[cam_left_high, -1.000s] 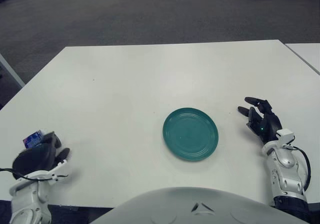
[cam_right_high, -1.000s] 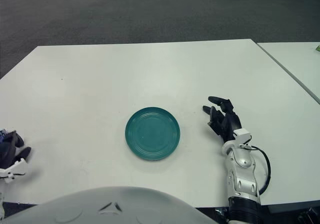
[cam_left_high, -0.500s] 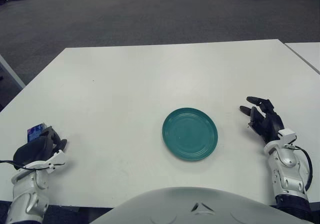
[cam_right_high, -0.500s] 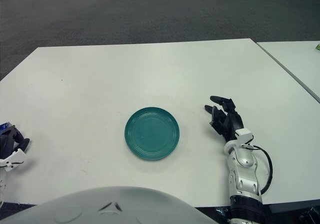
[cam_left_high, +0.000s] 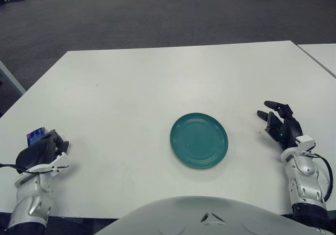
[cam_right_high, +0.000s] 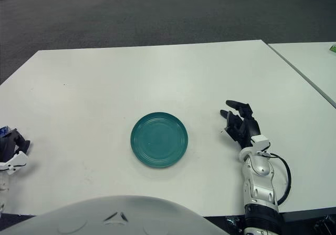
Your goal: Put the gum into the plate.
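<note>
A small blue gum pack [cam_left_high: 35, 136] shows at the table's near left corner, partly hidden behind my left hand [cam_left_high: 44, 148]. The dark fingers of that hand are at the pack's near side, close to the table edge. The round teal plate [cam_left_high: 199, 140] lies flat in the middle of the near half of the table and holds nothing. It is well to the right of the gum. My right hand [cam_left_high: 273, 115] shows to the right of the plate with its fingers spread and nothing in them.
The white table [cam_left_high: 157, 82] stretches far back and to both sides. A second white table [cam_right_high: 315, 61] stands at the right, separated by a narrow gap. Dark carpet lies beyond.
My left hand has shifted a little away from the near edge, and the gum pack has moved with it. The right hand has drifted slightly right. The plate has not moved.
</note>
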`<state>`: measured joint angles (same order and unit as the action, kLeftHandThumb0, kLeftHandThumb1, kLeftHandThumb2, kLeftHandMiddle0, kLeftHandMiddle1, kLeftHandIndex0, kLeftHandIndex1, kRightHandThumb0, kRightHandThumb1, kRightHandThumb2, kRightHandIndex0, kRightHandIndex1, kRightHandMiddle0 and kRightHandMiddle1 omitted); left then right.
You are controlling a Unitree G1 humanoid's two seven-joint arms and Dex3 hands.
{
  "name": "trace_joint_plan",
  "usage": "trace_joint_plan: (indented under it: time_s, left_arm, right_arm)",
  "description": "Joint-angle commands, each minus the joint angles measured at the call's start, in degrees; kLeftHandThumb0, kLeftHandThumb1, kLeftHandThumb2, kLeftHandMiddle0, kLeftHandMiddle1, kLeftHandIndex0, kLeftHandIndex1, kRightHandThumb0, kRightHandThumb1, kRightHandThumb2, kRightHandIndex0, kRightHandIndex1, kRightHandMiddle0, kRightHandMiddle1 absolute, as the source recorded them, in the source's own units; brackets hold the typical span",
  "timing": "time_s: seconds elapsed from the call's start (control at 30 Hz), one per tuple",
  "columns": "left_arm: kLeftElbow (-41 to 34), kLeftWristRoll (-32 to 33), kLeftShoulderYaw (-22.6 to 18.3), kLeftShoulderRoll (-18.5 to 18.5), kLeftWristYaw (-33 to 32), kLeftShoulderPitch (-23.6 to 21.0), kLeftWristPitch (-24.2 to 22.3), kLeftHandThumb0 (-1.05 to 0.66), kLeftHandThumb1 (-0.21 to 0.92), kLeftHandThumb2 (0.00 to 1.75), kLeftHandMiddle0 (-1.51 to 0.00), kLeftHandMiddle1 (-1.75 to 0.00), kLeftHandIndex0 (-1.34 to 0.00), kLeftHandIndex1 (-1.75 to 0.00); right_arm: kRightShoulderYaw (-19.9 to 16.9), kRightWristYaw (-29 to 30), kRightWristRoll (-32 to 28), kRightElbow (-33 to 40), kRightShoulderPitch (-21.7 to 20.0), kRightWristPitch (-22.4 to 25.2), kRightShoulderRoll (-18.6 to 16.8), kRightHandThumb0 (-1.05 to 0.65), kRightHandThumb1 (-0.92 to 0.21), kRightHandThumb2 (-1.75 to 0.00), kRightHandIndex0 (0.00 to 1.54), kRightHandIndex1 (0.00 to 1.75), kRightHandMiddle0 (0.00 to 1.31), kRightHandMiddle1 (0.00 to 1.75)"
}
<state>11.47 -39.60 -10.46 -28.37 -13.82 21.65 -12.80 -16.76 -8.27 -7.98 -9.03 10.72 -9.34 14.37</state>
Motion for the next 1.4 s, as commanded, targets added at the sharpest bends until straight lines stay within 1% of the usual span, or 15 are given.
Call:
trace_joint_plan:
  time_s: [0.0, 0.17, 0.3, 0.43, 0.57, 0.67, 0.8, 0.87, 0.9, 0.93, 0.97, 1.03, 1.13, 1.23, 1.37]
  left_arm:
    - [1.7, 3.3, 4.1, 4.1, 3.7, 2.7, 0.1, -0.62, 0.92, 0.68, -0.86, -1.75, -0.63, -1.75]
    - [0.6, 3.9, 5.1, 3.6, 3.9, 2.7, 0.6, -0.59, 0.92, 0.67, -0.88, -1.75, -0.64, -1.75]
    - [0.0, 3.6, 6.7, 3.6, 3.4, 1.8, 1.7, -0.57, 0.92, 0.66, -0.88, -1.75, -0.62, -1.75]
    - [-5.9, 1.6, 10.0, 5.3, 4.9, 0.8, -1.3, -0.56, 0.92, 0.66, -0.89, -1.75, -0.62, -1.75]
    - [-9.6, 1.4, 11.9, 5.0, 6.7, 0.1, -2.8, -0.56, 0.92, 0.66, -0.89, -1.75, -0.61, -1.75]
    - [-10.6, 1.5, 12.9, 4.2, 7.4, -0.5, -2.4, -0.56, 0.92, 0.65, -0.89, -1.75, -0.61, -1.75]
    - [-11.7, 1.6, 14.4, 3.5, 7.9, -1.2, -0.1, -0.57, 0.92, 0.65, -0.89, -1.75, -0.6, -1.75]
    - [-12.7, 1.0, 15.5, 3.5, 8.4, -1.9, 0.2, -0.57, 0.92, 0.64, -0.9, -1.75, -0.61, -1.75]
    - [-13.2, 0.7, 16.0, 3.5, 8.7, -2.2, 0.1, -0.53, 0.86, 0.7, -0.89, -1.75, -0.56, -1.75]
    - [-13.7, 0.1, 16.9, 3.6, 9.3, -3.1, -0.2, -0.49, 0.76, 0.8, -0.9, -1.75, -0.51, -1.75]
    - [-14.1, -0.3, 17.5, 3.7, 9.7, -3.7, -0.5, -0.46, 0.69, 0.87, -0.9, -1.75, -0.48, -1.75]
    - [-15.6, -1.0, 18.6, 3.9, 10.6, -4.5, -0.9, -0.44, 0.63, 0.93, -0.91, -1.75, -0.45, -1.75]
    - [-18.1, -1.6, 19.6, 4.0, 11.7, -4.4, -1.2, -0.42, 0.59, 0.98, -0.91, -1.75, -0.43, -1.75]
    - [-22.3, -2.2, 21.4, 4.5, 13.8, -4.6, -1.4, -0.42, 0.57, 1.0, -0.92, -1.75, -0.43, -1.75]
    - [-23.9, -1.8, 21.9, 4.1, 15.0, -4.8, -0.5, -0.42, 0.56, 1.01, -0.92, -1.75, -0.43, -1.75]
  right_arm:
    - [0.2, 0.0, 0.5, -2.3, 0.6, 1.9, 0.2, -0.87, -0.92, -0.85, 0.28, 0.51, 0.0, 1.02]
    - [0.1, -0.1, 0.4, -2.6, 0.4, 1.8, 0.3, -0.87, -0.92, -0.85, 0.28, 0.52, 0.0, 1.02]
    - [0.1, -0.2, 0.3, -2.7, 0.4, 1.7, 0.4, -0.87, -0.92, -0.85, 0.28, 0.52, 0.0, 1.02]
    - [0.1, -0.2, 0.3, -2.8, 0.4, 1.7, 0.4, -0.87, -0.92, -0.85, 0.28, 0.52, 0.0, 1.02]
    - [0.0, -0.3, 0.2, -2.9, 0.4, 1.6, 0.5, -0.87, -0.92, -0.85, 0.28, 0.52, 0.0, 1.02]
    - [0.0, -0.3, 0.2, -2.9, 0.4, 1.6, 0.5, -0.87, -0.92, -0.85, 0.28, 0.52, 0.0, 1.02]
    - [0.0, -0.4, 0.2, -2.8, 0.6, 1.5, 0.5, -0.87, -0.92, -0.85, 0.28, 0.53, 0.0, 1.02]
    - [0.0, -0.4, 0.2, -2.8, 0.6, 1.5, 0.5, -0.87, -0.92, -0.85, 0.28, 0.53, 0.0, 1.02]
    - [0.0, -0.4, 0.2, -2.8, 0.6, 1.5, 0.5, -0.87, -0.92, -0.85, 0.27, 0.53, 0.0, 1.02]
    - [0.0, -0.4, 0.2, -2.8, 0.6, 1.5, 0.4, -0.87, -0.92, -0.85, 0.27, 0.53, 0.0, 1.02]
    - [0.0, -0.4, 0.2, -2.8, 0.6, 1.5, 0.4, -0.87, -0.92, -0.85, 0.27, 0.53, 0.0, 1.02]
    - [0.0, -0.4, 0.2, -2.8, 0.6, 1.5, 0.4, -0.87, -0.92, -0.85, 0.27, 0.53, 0.0, 1.02]
    - [0.0, -0.4, 0.3, -2.7, 0.7, 1.4, 0.4, -0.87, -0.92, -0.85, 0.27, 0.53, 0.0, 1.02]
    - [0.0, -0.3, 0.3, -2.5, 0.9, 1.4, 0.3, -0.87, -0.92, -0.85, 0.27, 0.53, 0.0, 1.02]
    - [0.1, -0.2, 0.3, -2.3, 1.1, 1.3, 0.2, -0.87, -0.92, -0.85, 0.27, 0.53, 0.0, 1.02]
